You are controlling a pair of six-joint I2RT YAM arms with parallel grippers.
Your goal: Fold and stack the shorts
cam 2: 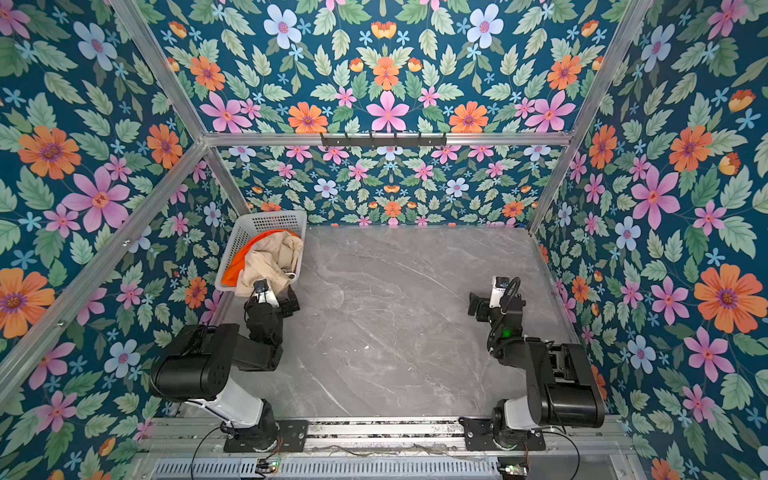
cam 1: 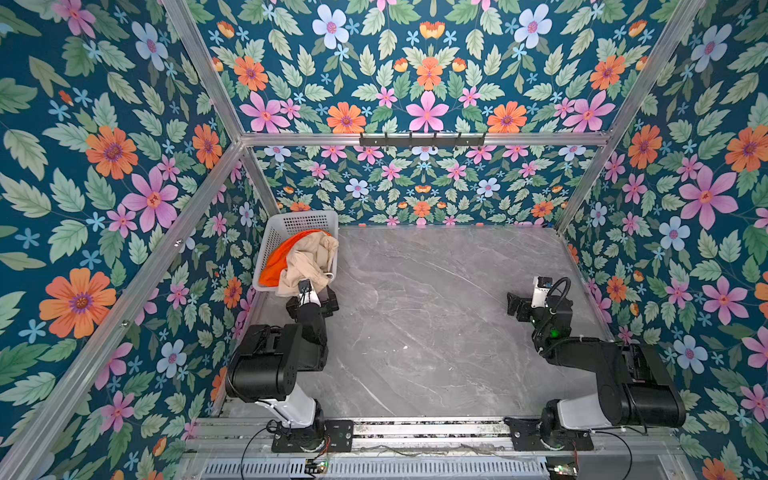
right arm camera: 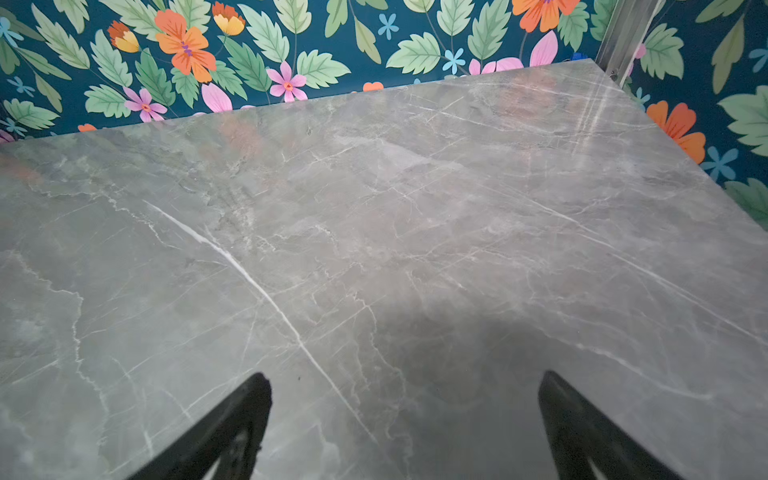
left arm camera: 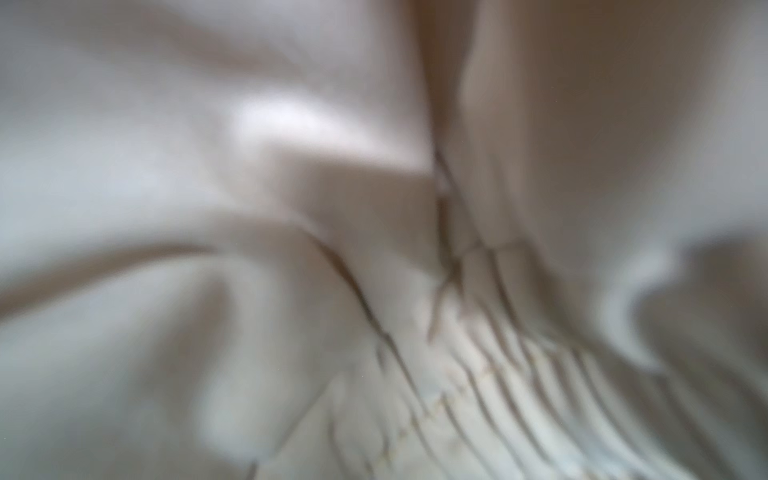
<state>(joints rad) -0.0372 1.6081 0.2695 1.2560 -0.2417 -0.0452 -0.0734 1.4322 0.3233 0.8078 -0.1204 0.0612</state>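
The shorts lie bunched in the white basket [cam 1: 299, 216] at the back left in both top views. The orange shorts [cam 1: 276, 259] [cam 2: 239, 264] are underneath and the beige shorts [cam 1: 309, 257] [cam 2: 272, 259] spill over the basket's near rim. My left gripper [cam 1: 305, 289] [cam 2: 261, 286] is pushed against that hanging beige cloth, which hides its fingertips. The left wrist view is filled by blurred beige shorts [left arm camera: 291, 208] and their gathered waistband [left arm camera: 498, 395]. My right gripper [cam 1: 515, 307] [right arm camera: 405, 386] hovers open over bare table at the right, holding nothing.
The grey marble table [cam 1: 436, 311] stretches between the two arms. Flowered walls close it in at the back and on both sides. A black hook rail [cam 1: 422, 140] hangs on the back frame. The arm bases sit along the front rail.
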